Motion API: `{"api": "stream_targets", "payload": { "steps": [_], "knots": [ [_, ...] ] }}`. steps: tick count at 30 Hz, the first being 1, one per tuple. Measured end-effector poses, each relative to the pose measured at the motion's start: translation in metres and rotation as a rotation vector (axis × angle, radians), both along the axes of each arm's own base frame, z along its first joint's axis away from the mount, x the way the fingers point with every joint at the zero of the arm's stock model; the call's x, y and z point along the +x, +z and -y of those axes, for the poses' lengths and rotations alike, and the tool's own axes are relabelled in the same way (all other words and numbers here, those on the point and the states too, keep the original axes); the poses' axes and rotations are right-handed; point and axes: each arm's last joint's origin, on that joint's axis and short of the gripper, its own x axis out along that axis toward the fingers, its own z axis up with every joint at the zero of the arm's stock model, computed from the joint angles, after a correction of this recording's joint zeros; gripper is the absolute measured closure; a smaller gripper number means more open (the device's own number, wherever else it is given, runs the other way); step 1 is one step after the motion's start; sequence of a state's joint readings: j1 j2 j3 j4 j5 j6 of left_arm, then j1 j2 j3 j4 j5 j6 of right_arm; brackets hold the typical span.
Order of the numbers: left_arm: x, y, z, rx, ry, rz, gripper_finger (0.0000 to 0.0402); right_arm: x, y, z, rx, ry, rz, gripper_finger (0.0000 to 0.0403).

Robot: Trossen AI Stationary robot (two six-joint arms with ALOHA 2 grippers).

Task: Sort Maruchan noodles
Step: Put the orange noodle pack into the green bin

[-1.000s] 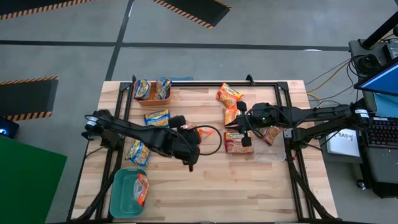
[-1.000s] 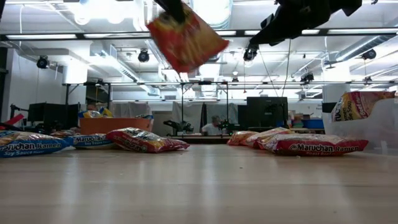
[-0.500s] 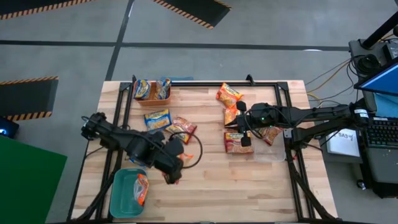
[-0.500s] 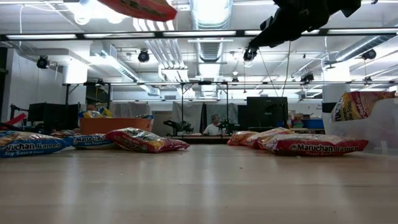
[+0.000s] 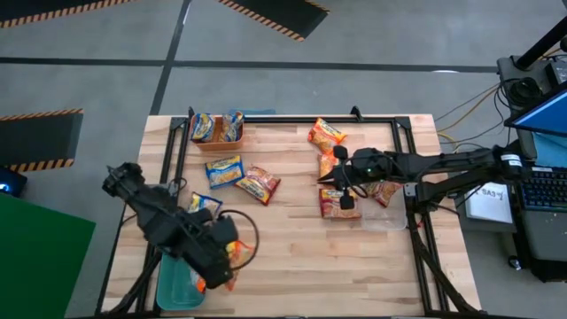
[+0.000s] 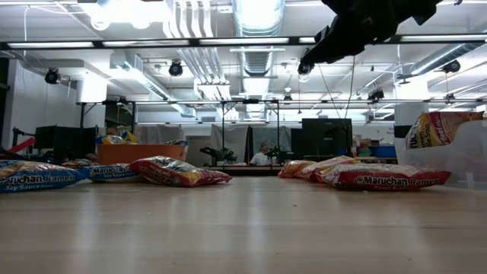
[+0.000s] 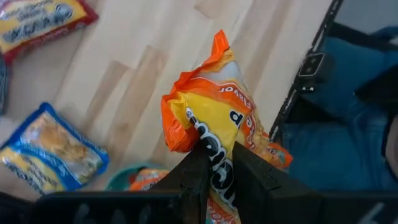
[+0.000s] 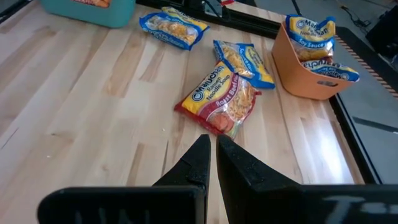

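My left gripper [image 5: 227,266] is shut on an orange noodle packet [image 7: 214,118], in the air by the right rim of the teal bin [image 5: 174,282], which holds another orange packet [image 7: 146,178]. My right gripper [image 8: 212,157] is shut and empty, high above a red packet [image 5: 337,204] at the table's right middle. Blue packets [image 5: 223,168] [image 5: 202,206] and a red packet [image 5: 259,183] lie flat on the left half. Orange packets [image 5: 325,135] lie at the far right. An orange bin [image 5: 217,131] holds blue packets. My left gripper pinches one end of the orange packet [image 7: 215,155] between its two fingers, coming from above and pointing down. The wrapper is crumpled where the fingers meet it. The packet hangs below the fingers, clear of the table and the bin.
The table's near middle is bare wood [image 5: 337,266]. A black frame rail [image 5: 416,221] runs along the right side, and another along the left. A clear container [image 6: 456,156] with a packet leaning in it stands at the right. People and desks show beyond the far edge.
My left gripper has carried the orange packet from the table's middle toward the near left corner, up to the teal bin. The packet has stayed lifted and has left the low view upward. My right gripper has kept its place.
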State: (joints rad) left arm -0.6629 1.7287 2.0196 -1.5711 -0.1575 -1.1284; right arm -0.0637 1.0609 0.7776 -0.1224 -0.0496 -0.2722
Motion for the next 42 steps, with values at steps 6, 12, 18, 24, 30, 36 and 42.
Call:
{"api": "stream_targets", "payload": {
  "steps": [6,12,18,24,30,36,42],
  "knots": [
    [-0.035,-0.007,0.007,-0.054,0.145,-0.045,0.0364,0.005,-0.005,0.001,0.000,-0.003,-0.011,0.0385],
    [-0.082,-0.034,0.010,-0.141,0.366,-0.264,0.0364,0.008,-0.007,0.001,-0.011,0.002,-0.010,0.0385],
    [-0.119,-0.072,-0.002,-0.128,0.662,-0.560,0.0364,0.008,-0.007,0.003,-0.013,-0.002,-0.011,0.0385],
    [-0.123,-0.104,-0.006,-0.118,0.684,-0.621,0.0364,0.010,-0.007,0.003,-0.016,-0.002,0.006,0.0385],
    [-0.117,-0.129,0.000,-0.186,0.639,-0.598,0.0364,0.010,-0.007,0.003,-0.015,-0.002,0.005,0.0385],
    [-0.114,-0.147,0.000,-0.165,0.613,-0.614,0.0364,0.010,-0.007,0.003,-0.015,-0.002,0.003,0.0385],
    [-0.107,-0.156,-0.007,-0.138,0.639,-0.603,0.0364,0.010,-0.007,0.003,-0.015,-0.002,0.003,0.0385]
  ]
}}
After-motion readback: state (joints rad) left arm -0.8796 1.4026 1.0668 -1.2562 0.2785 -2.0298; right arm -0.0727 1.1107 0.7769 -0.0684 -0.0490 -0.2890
